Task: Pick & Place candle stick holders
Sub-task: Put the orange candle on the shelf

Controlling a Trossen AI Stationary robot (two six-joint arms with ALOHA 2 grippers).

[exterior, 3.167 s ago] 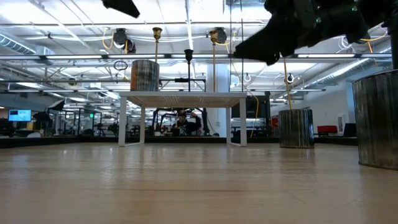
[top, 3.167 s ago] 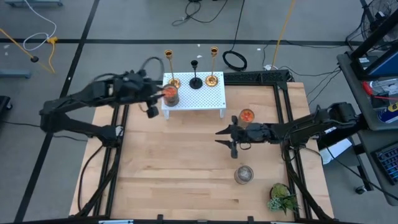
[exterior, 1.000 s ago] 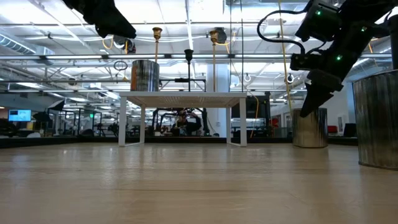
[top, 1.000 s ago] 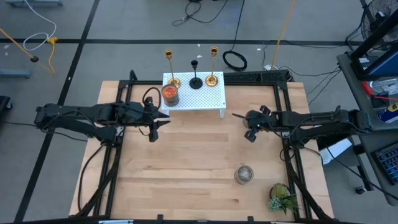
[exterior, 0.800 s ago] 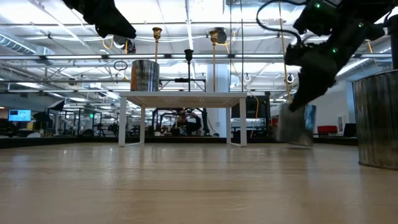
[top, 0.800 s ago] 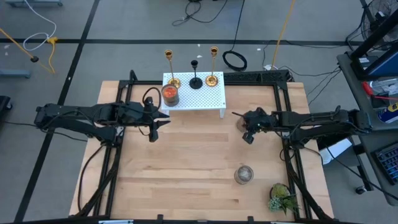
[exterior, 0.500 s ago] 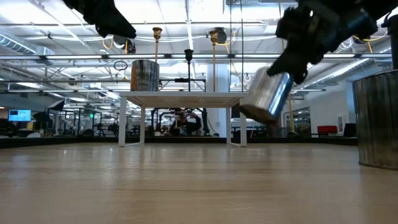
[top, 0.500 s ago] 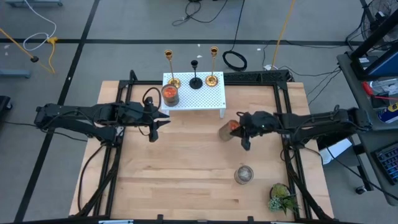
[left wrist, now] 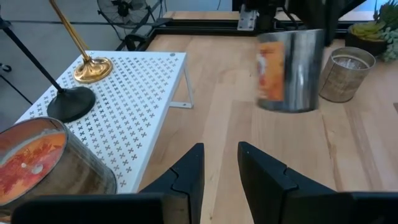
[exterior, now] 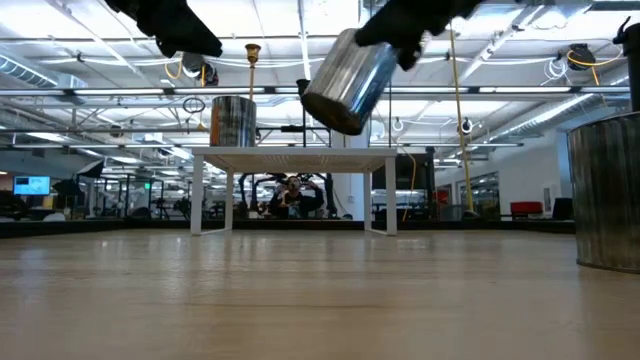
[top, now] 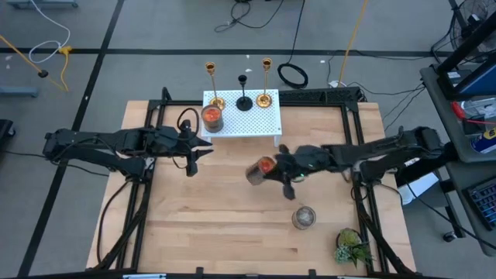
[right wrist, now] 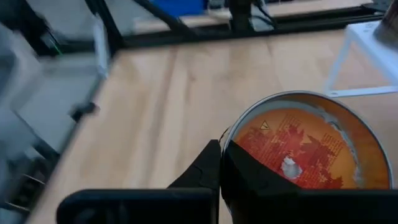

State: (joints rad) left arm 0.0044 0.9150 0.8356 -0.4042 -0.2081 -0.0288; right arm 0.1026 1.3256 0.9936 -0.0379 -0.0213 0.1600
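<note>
Three candle stick holders stand by their round bases on the far side of a white perforated stand: a gold one, a shorter black one and a second gold one. A silver candle tin with orange wax also sits on the stand. My right gripper is shut on another tin of that kind, high over the table's middle. My left gripper hovers open, left of the stand, with nothing between its fingers. My right gripper pinches the tin's rim wall on the side toward the arm, one finger outside and the other inside over the wax. The fingers come level from the table's right. The tin is lifted clear and tilted, its bottom toward the table's left.
A third tin stands near the front right, with a small green plant beyond it at the corner. Black frame rails run along both table sides. Bare wood lies in front of the stand.
My right gripper has finished shutting on the tin that stood at the table's right. It has lifted the tin clear and carried it toward the left edge, to the table's middle. The tin has tipped from upright to tilted.
</note>
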